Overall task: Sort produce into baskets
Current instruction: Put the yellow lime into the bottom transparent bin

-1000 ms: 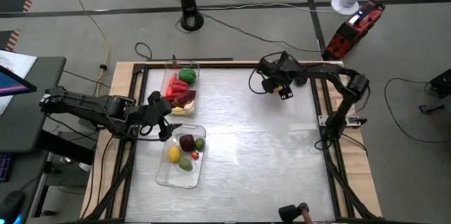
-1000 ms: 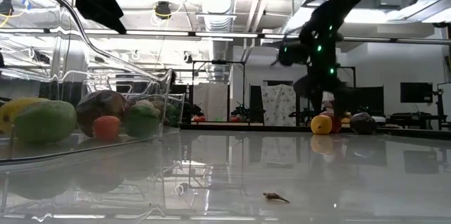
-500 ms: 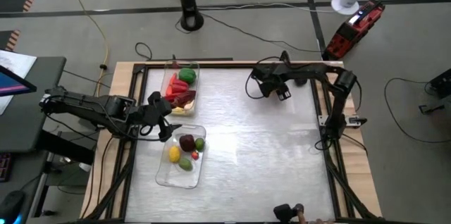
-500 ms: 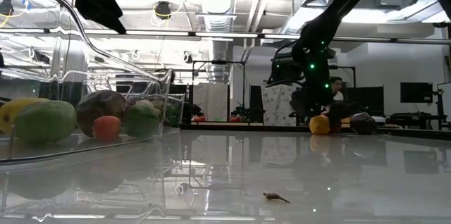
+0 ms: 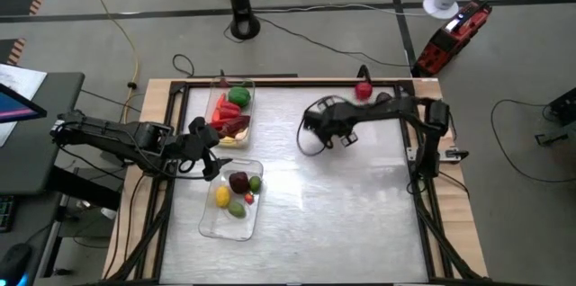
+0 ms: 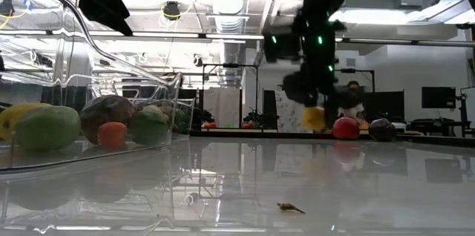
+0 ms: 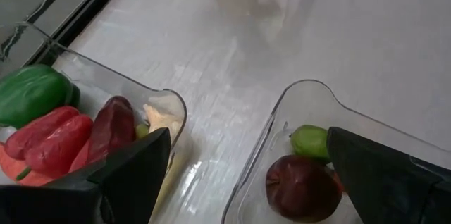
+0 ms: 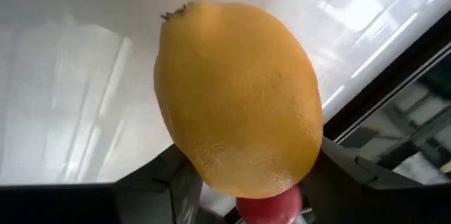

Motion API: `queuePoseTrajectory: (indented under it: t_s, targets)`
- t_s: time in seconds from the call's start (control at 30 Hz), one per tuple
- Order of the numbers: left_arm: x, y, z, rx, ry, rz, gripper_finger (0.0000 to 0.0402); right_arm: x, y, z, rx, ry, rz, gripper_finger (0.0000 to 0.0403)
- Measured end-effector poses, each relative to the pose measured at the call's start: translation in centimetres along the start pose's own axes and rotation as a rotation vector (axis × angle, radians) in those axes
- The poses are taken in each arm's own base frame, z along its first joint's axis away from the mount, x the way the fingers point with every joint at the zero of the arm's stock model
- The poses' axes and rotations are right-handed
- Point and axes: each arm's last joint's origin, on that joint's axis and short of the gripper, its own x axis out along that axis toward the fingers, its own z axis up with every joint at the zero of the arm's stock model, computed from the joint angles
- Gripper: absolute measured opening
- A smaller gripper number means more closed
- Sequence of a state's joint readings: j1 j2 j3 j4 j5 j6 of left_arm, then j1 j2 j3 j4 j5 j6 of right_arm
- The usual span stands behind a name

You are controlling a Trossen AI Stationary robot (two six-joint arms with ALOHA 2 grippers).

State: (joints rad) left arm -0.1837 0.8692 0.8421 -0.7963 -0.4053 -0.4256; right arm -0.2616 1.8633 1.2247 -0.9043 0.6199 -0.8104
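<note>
While the yellow lemon (image 8: 236, 97) sits clamped between the right gripper (image 5: 317, 133)'s part-open fingers above mid-table, it should travel level toward the fruit basket (image 5: 210, 218), apparently the near one, releasing low. By both baskets, the left gripper (image 7: 239, 175) waits fully spread, holding nothing.

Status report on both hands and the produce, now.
Right hand part open around yellow fruit, lifted over mid-table. Left hand open, waiting between the two baskets. Red fruit left at far edge. Path unobstructed.
</note>
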Motion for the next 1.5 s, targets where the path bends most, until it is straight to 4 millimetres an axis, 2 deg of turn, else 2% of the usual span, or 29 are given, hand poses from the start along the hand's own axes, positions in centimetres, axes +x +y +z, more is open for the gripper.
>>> queuePoseTrajectory:
  t_s: [0.23, 0.47, 0.6, 0.7, 0.8, 0.9, 1.1, 1.13, 1.2, 1.27, 1.5]
  targets:
    - [0.0, 0.2, 0.1, 0.018, -0.031, 0.067, 0.0368, -7.5, 1.4, 5.0, -0.013, -0.347, -0.005, 0.0233]
    - [-0.6, 0.4, 0.1, 0.007, -0.054, 0.042, 0.0368, -14.7, 2.6, 7.9, -0.038, -0.599, -0.146, 0.0233]
    - [-0.9, 0.6, 0.1, -0.006, -0.071, 0.047, 0.0368, -17.8, 3.1, 9.2, -0.013, -0.759, -0.230, 0.0233]
    - [-1.0, 0.8, 0.5, -0.045, -0.135, 0.122, 0.0368, -19.5, 2.9, 10.3, 0.038, -0.949, -0.270, 0.0233]
    - [-1.1, 0.8, 0.9, -0.098, -0.201, 0.170, 0.0368, -20.4, 2.2, 11.0, 0.062, -1.123, -0.270, 0.0233]
    - [-1.2, 0.7, 1.2, -0.115, -0.219, 0.142, 0.0368, -20.1, 1.3, 12.1, 0.099, -1.232, -0.267, 0.0233]
    - [-1.4, 0.6, 1.2, -0.138, -0.219, 0.088, 0.0368, -17.6, 0.5, 14.6, 0.148, -1.270, -0.252, 0.0240]
    - [-1.6, 0.7, 1.2, -0.141, -0.223, 0.086, 0.0368, -17.7, -0.1, 14.8, 0.161, -1.299, -0.262, 0.0243]
    - [-1.6, 0.7, 1.1, -0.140, -0.223, 0.084, 0.0368, -16.9, 0.1, 15.2, 0.132, -1.270, -0.219, 0.0253]
    - [-2.0, 0.9, 1.1, -0.146, -0.233, 0.079, 0.0368, -17.3, -0.3, 15.8, 0.127, -1.304, -0.217, 0.0265]
    - [-2.5, 1.1, 1.0, -0.160, -0.248, 0.064, 0.0368, -18.6, -0.8, 15.3, 0.116, -1.279, -0.128, 0.0322]
